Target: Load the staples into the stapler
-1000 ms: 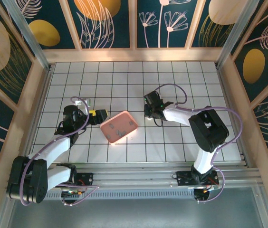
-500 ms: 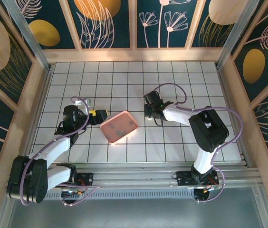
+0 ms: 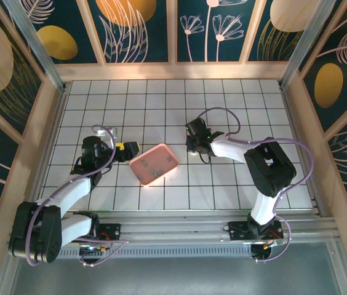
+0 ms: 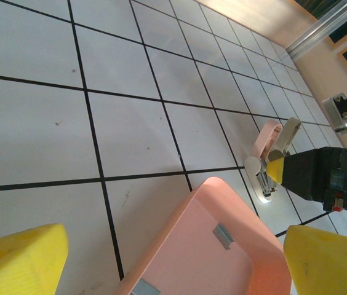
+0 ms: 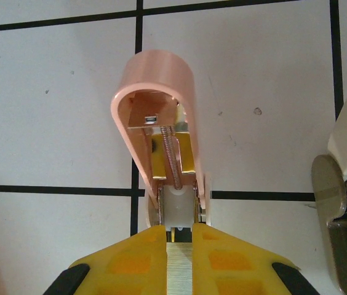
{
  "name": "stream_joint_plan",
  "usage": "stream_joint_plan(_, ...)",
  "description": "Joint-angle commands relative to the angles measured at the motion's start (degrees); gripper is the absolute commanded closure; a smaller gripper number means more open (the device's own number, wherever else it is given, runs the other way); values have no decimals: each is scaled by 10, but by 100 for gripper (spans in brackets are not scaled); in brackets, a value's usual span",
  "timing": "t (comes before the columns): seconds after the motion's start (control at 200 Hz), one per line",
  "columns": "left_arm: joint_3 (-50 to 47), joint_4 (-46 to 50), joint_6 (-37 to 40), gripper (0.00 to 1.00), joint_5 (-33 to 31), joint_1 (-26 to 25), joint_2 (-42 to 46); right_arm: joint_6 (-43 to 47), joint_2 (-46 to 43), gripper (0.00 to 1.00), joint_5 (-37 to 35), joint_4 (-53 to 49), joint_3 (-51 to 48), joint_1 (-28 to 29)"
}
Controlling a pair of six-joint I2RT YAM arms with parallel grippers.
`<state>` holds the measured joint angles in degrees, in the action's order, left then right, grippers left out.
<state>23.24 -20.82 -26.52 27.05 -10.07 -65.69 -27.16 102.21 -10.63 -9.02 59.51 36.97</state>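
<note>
Nearly touching: right claw (image 5: 179, 236) at the open stapler (image 5: 155, 80), left claw (image 3: 128, 149) by the tray (image 3: 154, 164).
On the tiled table (image 3: 223, 104) the pink tray lies between the arms, with grey staples (image 4: 223, 236) loose in it. The stapler sits just right of the tray, its lid swung up so the spring and white pusher show, and a second, grey stapler is beside it. The right claw is pinched tight on a thin ribbed strip (image 5: 179, 267), its tips against the stapler's channel. The left claw gapes wide at the tray's edge, holding nothing.
</note>
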Motion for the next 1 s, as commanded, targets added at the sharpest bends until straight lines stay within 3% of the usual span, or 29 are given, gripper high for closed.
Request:
stream_joint_plan(0.0,5,-18,13,10,13,3,-2,17,11,86,-9,-7,-3,6)
stream_joint_plan(0.996,6,-19,13,10,16,3,-1,-1,16,82,-36,-24,2,20)
